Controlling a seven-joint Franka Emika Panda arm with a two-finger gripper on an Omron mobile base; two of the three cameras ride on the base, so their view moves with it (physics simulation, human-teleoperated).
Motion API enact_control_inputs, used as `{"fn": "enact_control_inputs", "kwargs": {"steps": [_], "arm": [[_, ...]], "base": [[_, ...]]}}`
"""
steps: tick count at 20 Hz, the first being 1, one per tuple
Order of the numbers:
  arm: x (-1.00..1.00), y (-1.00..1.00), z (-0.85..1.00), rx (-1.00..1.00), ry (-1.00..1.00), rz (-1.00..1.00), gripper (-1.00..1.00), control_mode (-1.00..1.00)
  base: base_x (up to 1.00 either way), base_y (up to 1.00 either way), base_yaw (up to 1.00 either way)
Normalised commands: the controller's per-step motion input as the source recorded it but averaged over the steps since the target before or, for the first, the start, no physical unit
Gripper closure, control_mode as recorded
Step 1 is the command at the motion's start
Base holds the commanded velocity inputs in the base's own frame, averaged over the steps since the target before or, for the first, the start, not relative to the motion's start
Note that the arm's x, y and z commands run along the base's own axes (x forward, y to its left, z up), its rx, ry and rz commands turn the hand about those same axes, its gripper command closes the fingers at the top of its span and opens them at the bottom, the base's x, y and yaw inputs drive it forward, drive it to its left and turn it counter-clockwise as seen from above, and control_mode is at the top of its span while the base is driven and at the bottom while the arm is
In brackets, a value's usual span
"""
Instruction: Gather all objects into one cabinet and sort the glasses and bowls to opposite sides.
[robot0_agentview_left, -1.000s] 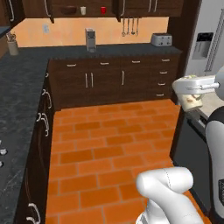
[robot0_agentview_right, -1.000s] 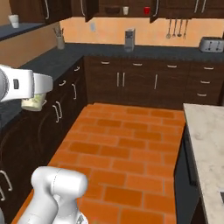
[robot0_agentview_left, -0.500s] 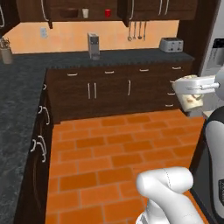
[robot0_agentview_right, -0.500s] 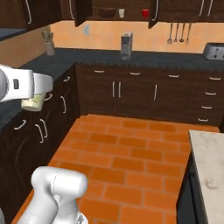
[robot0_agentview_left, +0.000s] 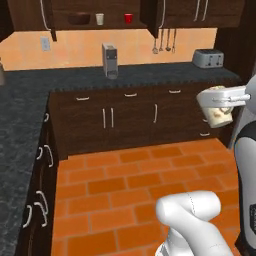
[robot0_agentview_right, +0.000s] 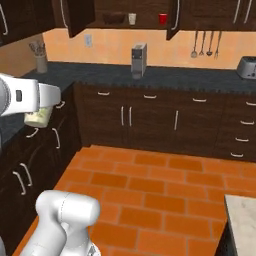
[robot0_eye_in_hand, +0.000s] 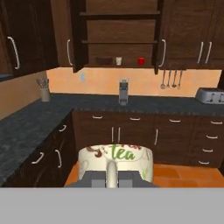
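Observation:
My gripper (robot0_eye_in_hand: 113, 176) is shut on a cream glass (robot0_eye_in_hand: 116, 158) with a green "Tea" print, held out in front of the arm. That glass (robot0_agentview_left: 217, 115) hangs under the white hand at the right of the left base view, and the same glass (robot0_agentview_right: 37, 118) sits at the left of the right base view. Far ahead the dark wall cabinet (robot0_eye_in_hand: 120, 30) stands with both doors open. On its lowest shelf, a brown bowl (robot0_eye_in_hand: 104, 61) is at the left, a small cream glass (robot0_eye_in_hand: 118, 61) in the middle and a red mug (robot0_eye_in_hand: 141, 61) at the right.
A grey appliance (robot0_agentview_left: 110, 61) stands on the dark counter under the cabinet. A toaster (robot0_agentview_left: 208, 58) and hanging utensils (robot0_agentview_left: 162, 42) are to its right, a utensil holder (robot0_agentview_right: 41, 62) to its left. A dark counter (robot0_agentview_left: 20, 130) runs along the left, orange tiled floor (robot0_agentview_right: 150, 185) lies between, and a pale island corner (robot0_agentview_right: 242, 220) is at the right.
The whole picture has shifted: the base has moved, and the far counter and open cabinet now sit more centred and closer. The held glass keeps its place in the gripper.

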Motion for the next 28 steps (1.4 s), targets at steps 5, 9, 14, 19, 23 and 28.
{"fn": "enact_control_inputs", "kwargs": {"steps": [5,9,14,19,23,28], "arm": [[0.0,0.0,0.0,0.0,0.0,0.0,1.0,1.0],[0.0,0.0,0.0,0.0,0.0,0.0,1.0,1.0],[0.0,0.0,0.0,0.0,0.0,0.0,1.0,1.0],[0.0,0.0,0.0,0.0,0.0,0.0,1.0,1.0],[0.0,0.0,0.0,0.0,0.0,0.0,1.0,1.0],[0.0,0.0,0.0,0.0,0.0,0.0,1.0,1.0]], "base": [[0.88,-0.01,-0.07],[0.98,0.0,-0.05],[0.97,0.0,-0.08],[0.97,0.0,-0.09],[0.95,0.0,-0.11],[0.98,0.0,-0.05]]}}
